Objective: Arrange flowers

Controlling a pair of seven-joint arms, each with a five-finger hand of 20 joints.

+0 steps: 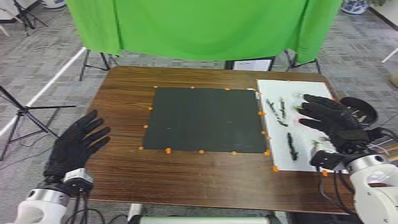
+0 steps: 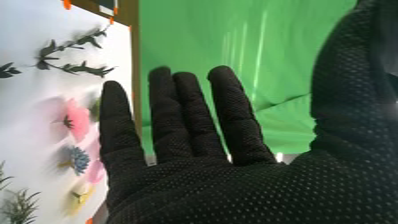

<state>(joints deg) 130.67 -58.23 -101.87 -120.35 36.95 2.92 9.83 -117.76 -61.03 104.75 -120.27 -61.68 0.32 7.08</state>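
Observation:
My right hand [image 1: 330, 119] is over the white sheet [image 1: 282, 150] on the table's right side, open, with nothing held. In the right wrist view, the same hand [image 2: 204, 185] has straight, spread fingers. Beside it there lie a pink flower [image 2: 76, 120], a blue flower [image 2: 78, 161], a yellow flower [image 2: 83, 194] and dark green leafy stems [image 2: 73, 54] on the sheet. In the head view, green sprigs [image 1: 292, 146] lie on the sheet near the hand, which covers part of it. My left hand [image 1: 78, 142] is open at the table's left edge, away from the flowers.
A dark square mat [image 1: 206, 120] edged with orange markers covers the middle of the brown table [image 1: 178, 180]. A round black container [image 1: 359, 109] stands by the right edge, past my right hand. Behind the table hangs a green cloth [image 1: 204, 30].

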